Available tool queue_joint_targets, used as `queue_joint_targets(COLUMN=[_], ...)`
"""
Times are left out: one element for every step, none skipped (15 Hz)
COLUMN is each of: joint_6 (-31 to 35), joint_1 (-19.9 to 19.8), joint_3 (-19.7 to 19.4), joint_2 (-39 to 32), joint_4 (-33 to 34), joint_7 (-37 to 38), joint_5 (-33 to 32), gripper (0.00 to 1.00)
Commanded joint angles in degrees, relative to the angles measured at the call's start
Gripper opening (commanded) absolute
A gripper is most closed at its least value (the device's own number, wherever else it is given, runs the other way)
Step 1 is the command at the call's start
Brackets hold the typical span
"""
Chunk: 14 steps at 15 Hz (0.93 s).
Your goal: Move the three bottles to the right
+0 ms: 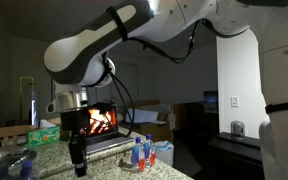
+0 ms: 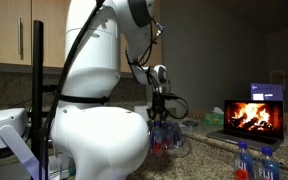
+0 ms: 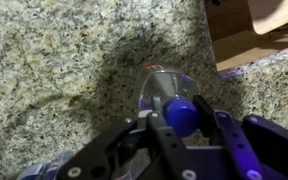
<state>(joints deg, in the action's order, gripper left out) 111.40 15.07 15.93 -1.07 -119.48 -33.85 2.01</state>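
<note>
In the wrist view my gripper [image 3: 187,128] is shut on a small clear bottle [image 3: 165,84] just below its blue cap [image 3: 180,112], over the speckled granite counter [image 3: 54,60]. In an exterior view the gripper [image 1: 77,158] hangs low over the counter, left of and in front of the laptop [image 1: 101,123]. Two more blue-capped bottles [image 1: 142,150] stand to the right of the laptop, and they also show in an exterior view, bottles [image 2: 242,160] at the bottom right. The gripper [image 2: 160,122] there sits above a cluster of clear plastic [image 2: 165,139].
An open laptop [image 2: 252,115] shows a fire picture. A green tissue box [image 1: 45,134] stands behind the gripper. Clear plastic items [image 1: 14,165] lie at the counter's near left. A wooden piece [image 3: 259,25] borders the counter in the wrist view.
</note>
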Motion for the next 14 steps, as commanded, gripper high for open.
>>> queue_joint_targets(joint_6=[1.1,2.5,3.4,3.8,3.9,3.9,4.0,6.0,6.7,7.8,8.6,9.4,10.1,10.9], joint_1=[0.4,0.8,1.2,1.4,1.4,1.4,1.1,0.5,0.1,-0.3,-0.5,-1.0,-1.5,-1.9], joint_3=[-0.1,0.1,0.3,0.5,0.5,0.5,0.1,-0.4,-1.0,-1.8,-2.5,-3.5,-4.5,-5.4], joint_2=[1.4,2.7,3.7,4.2,4.5,4.5,4.6,5.7,6.6,7.9,8.8,10.0,11.0,12.0], joint_4=[-1.6,-3.4,-4.8,-5.6,-5.9,-5.9,-5.9,-7.0,-7.8,-8.9,-9.5,-10.3,-11.1,-11.9], joint_7=[2.7,5.0,6.2,6.9,7.2,7.3,9.4,12.6,13.0,13.4,13.7,13.1,13.0,13.6], joint_5=[0.1,0.1,0.1,0.1,0.1,0.1,2.0,2.9,4.2,5.6,7.1,9.1,10.6,11.7], gripper=[0.36,0.36,0.36,0.36,0.36,0.14,0.14,0.14,0.14,0.14,0.14,0.14,0.14,0.14])
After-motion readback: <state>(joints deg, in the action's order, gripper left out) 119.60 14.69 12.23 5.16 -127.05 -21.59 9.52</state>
